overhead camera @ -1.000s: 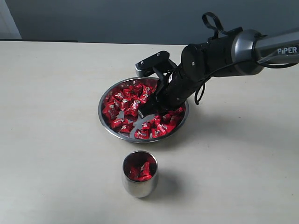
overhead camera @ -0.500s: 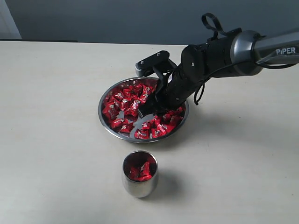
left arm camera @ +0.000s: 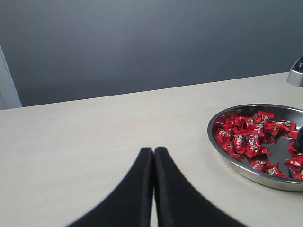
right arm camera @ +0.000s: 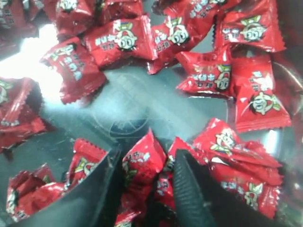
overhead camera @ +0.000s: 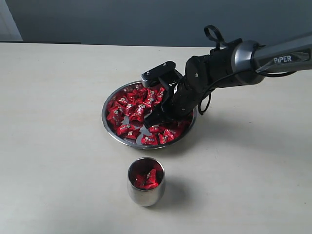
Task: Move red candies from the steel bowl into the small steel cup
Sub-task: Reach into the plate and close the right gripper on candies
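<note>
Because the red candies (overhead camera: 132, 109) lie loose and overlapping in the wide steel bowl (overhead camera: 105, 118), the right claw (right arm camera: 148, 158) is tipped steeply down into the heap. That way its two dark fingers (right arm camera: 106, 189) can stand on either side of a single piece instead of ploughing through the pile. The claw is fairly wide, with one candy (right arm camera: 140, 163) in the gap. It looks bracketed more than squeezed, and I cannot tell whether the pads press on it.

That piece is not flat like its neighbours. It is tipped up on edge, one crimped corner pointing out of the bowl toward the wrist camera, and its long axis seems to run up along the fingers (a judgement, since its lower part is hidden). The pieces around it lie flat on the bowl floor, facing every way.

A bare patch of steel shows in front of the fingers, which suits working at the edge of the heap. The small cup (overhead camera: 145, 191) stands upright on the surface (overhead camera: 58, 146), mouth up, just in front of the bowl, and already holds a few candies. The left claw (left arm camera: 153, 151) is pressed shut on nothing, parked over the surface well clear of the bowl.
</note>
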`<move>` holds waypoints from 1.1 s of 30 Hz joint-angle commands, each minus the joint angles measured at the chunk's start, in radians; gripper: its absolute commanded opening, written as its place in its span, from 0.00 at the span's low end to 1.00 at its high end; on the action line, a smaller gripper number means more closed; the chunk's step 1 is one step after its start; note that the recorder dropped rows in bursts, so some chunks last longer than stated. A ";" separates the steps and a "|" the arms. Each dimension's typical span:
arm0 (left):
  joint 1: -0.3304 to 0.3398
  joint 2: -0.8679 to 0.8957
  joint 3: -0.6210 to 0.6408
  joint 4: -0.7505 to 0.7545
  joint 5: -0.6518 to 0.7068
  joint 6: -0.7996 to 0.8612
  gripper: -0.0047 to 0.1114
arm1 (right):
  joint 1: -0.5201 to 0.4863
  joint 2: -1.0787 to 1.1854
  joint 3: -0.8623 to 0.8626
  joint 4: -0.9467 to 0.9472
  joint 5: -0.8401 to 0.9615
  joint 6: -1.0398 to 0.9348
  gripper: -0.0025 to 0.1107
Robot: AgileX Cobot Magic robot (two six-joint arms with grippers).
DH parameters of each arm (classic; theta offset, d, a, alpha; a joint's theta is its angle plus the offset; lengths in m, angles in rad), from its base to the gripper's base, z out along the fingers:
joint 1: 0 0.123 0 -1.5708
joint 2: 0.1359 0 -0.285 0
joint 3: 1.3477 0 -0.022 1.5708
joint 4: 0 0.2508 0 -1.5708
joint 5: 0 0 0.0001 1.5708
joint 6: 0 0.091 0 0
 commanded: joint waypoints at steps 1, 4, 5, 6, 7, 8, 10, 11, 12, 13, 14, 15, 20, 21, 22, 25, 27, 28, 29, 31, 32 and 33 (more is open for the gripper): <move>0.001 -0.005 0.005 0.000 -0.006 0.001 0.06 | -0.006 0.008 0.000 -0.007 0.009 0.001 0.16; 0.001 -0.005 0.005 0.000 -0.006 0.001 0.06 | -0.006 0.008 0.000 -0.005 0.009 0.001 0.05; 0.001 -0.005 0.005 0.000 -0.006 0.001 0.06 | -0.006 0.003 0.000 -0.005 0.009 0.001 0.03; 0.001 -0.005 0.005 0.000 -0.006 0.001 0.06 | -0.006 -0.002 0.000 -0.005 0.009 0.001 0.02; 0.001 -0.005 0.005 0.000 -0.006 0.001 0.06 | -0.006 -0.011 0.000 -0.005 0.007 0.001 0.02; 0.001 -0.005 0.005 0.000 -0.006 0.001 0.06 | -0.006 -0.024 0.000 -0.005 0.005 0.001 0.02; 0.001 -0.005 0.005 0.000 -0.006 0.001 0.06 | -0.006 -0.050 0.000 -0.005 -0.006 0.001 0.02; 0.001 -0.005 0.005 0.000 -0.006 0.001 0.06 | -0.006 -0.073 0.000 -0.002 -0.013 0.001 0.02; 0.001 -0.005 0.005 0.000 -0.006 0.001 0.06 | -0.006 -0.090 0.000 -0.003 -0.018 0.001 0.02; 0.001 -0.005 0.005 0.000 -0.006 0.001 0.06 | -0.006 -0.111 0.000 -0.003 -0.019 0.001 0.02; 0.001 -0.005 0.005 0.000 -0.006 0.001 0.06 | -0.006 -0.133 0.000 0.010 -0.019 0.001 0.02; 0.001 -0.005 0.005 0.000 -0.006 0.001 0.06 | -0.006 -0.154 0.000 0.028 -0.014 0.001 0.02; 0.001 -0.005 0.005 0.000 -0.006 0.001 0.06 | -0.006 -0.225 0.000 0.074 -0.006 0.001 0.02; 0.001 -0.005 0.005 0.000 -0.006 0.001 0.06 | -0.006 -0.227 0.000 0.081 -0.006 0.001 0.02; 0.001 -0.005 0.005 0.000 -0.006 0.001 0.06 | -0.006 -0.227 0.000 0.085 -0.013 0.001 0.02; 0.001 -0.005 0.005 0.000 -0.006 0.001 0.06 | -0.006 -0.202 0.000 0.085 -0.022 0.001 0.02; 0.001 -0.005 0.005 0.000 -0.006 0.001 0.06 | -0.006 -0.172 0.000 0.088 -0.037 0.001 0.02; 0.001 -0.005 0.005 0.000 -0.006 0.001 0.06 | -0.006 -0.154 0.000 0.088 -0.051 0.001 0.03; 0.001 -0.005 0.005 0.000 -0.006 0.001 0.06 | -0.006 -0.137 0.000 0.088 -0.068 0.001 0.03; 0.001 -0.005 0.005 0.000 -0.006 0.001 0.06 | -0.006 -0.111 0.000 0.088 -0.092 0.001 0.03; 0.001 -0.005 0.005 0.000 -0.006 0.001 0.06 | -0.006 -0.101 0.000 0.088 -0.099 0.001 0.03; 0.001 -0.005 0.005 0.000 -0.006 0.001 0.06 | -0.006 -0.089 0.000 0.088 -0.107 0.001 0.03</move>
